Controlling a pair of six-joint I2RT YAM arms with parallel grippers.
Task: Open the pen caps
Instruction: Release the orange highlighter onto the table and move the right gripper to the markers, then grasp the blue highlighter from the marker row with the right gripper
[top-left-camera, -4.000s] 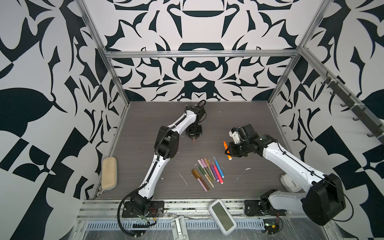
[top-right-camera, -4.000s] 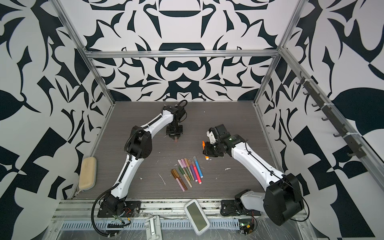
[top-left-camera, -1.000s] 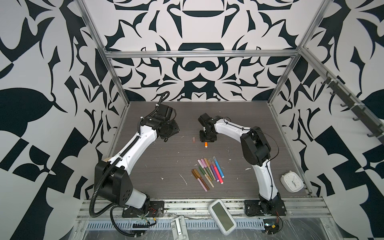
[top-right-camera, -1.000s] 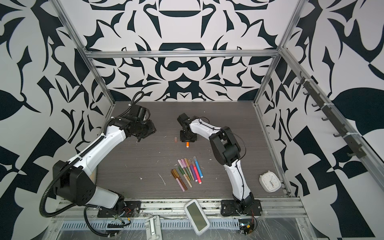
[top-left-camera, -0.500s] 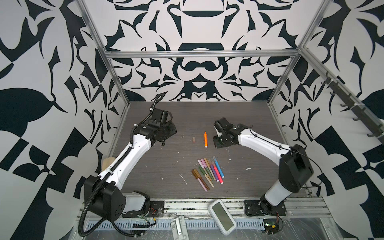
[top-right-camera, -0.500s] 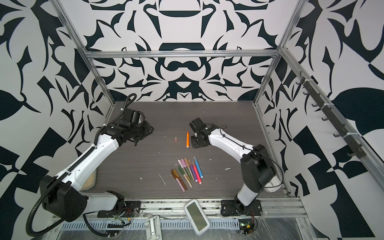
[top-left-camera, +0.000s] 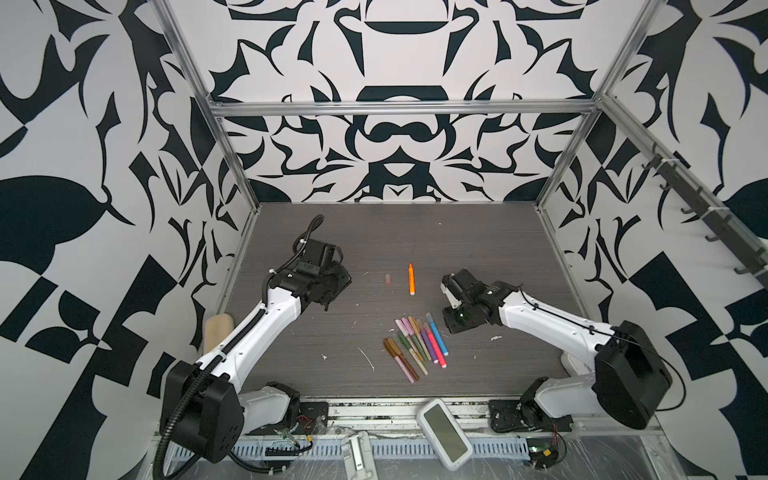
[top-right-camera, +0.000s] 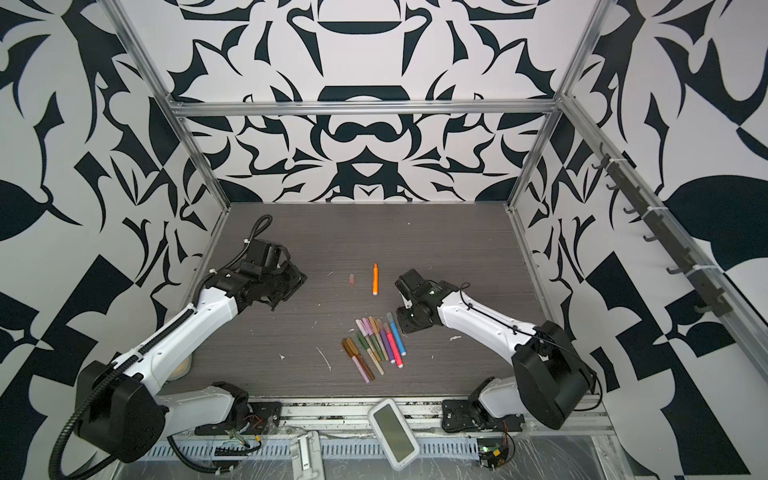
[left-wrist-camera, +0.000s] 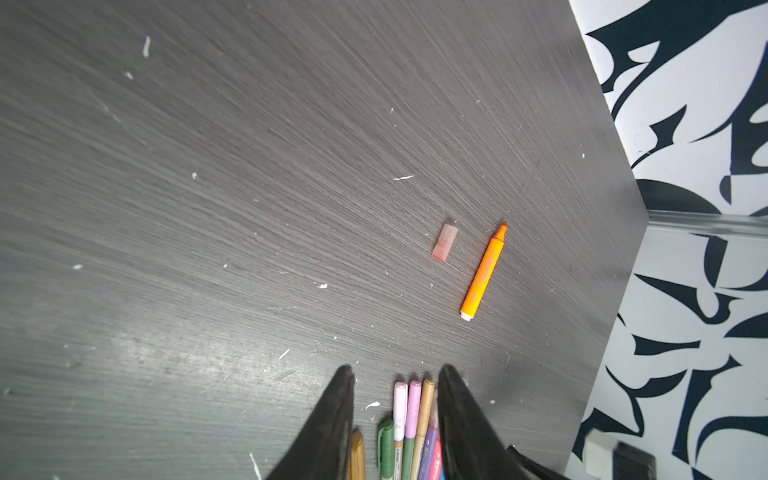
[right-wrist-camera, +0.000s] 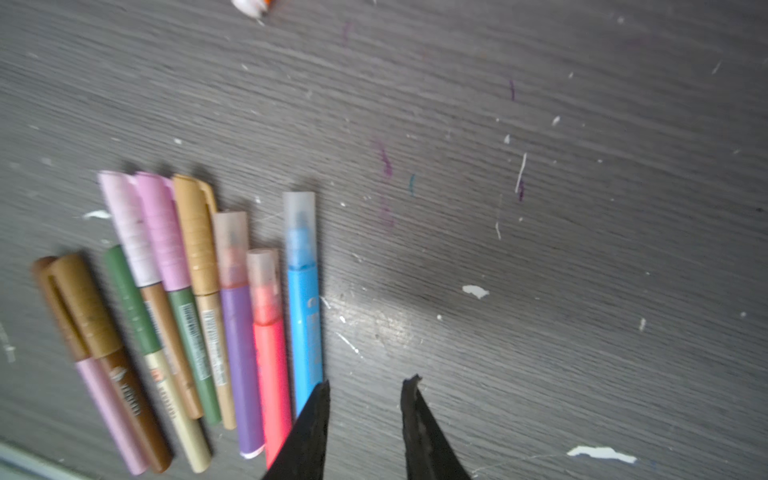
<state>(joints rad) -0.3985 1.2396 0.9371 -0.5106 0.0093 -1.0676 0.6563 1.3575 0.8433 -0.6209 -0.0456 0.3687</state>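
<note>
Right wrist view looks down on nine capped pens (right-wrist-camera: 199, 324) lying side by side, with gaps between some, on a dark grey table (right-wrist-camera: 582, 208) with a fine wood grain, white flecks and a few faint purple ink strokes. All are slim, round plastic barrels. Counted by cap, there are two opaque brown with clips, one green, two opaque pink (one paler), one tan with a clip, and three frosted see-through ones. The frosted ones sit on a purple barrel, a coral one and the blue pen (right-wrist-camera: 305, 316). The right gripper (right-wrist-camera: 368, 380) hangs just right of this row. Its two black tapered fingers (right-wrist-camera: 307, 436) stand apart with only bare table between them. One tip overlaps the blue barrel's end; I cannot tell whether it touches.

In both top views the row sits mid-table, toward the near edge. Farther back lies one orange pen (top-left-camera: 411, 279), uncapped, with its pointed tip toward the far wall and a white plug at the near end. One loose cap (top-left-camera: 387, 279), a short pale pink see-through tube, lies just left of it, not touching. The left gripper (left-wrist-camera: 395, 370) is over the left part of the table, well apart from every pen. Its black fingers (left-wrist-camera: 328, 432) are spread and hold nothing. A white handheld device (top-left-camera: 444, 434) with a grey screen rests on the near rail.
</note>
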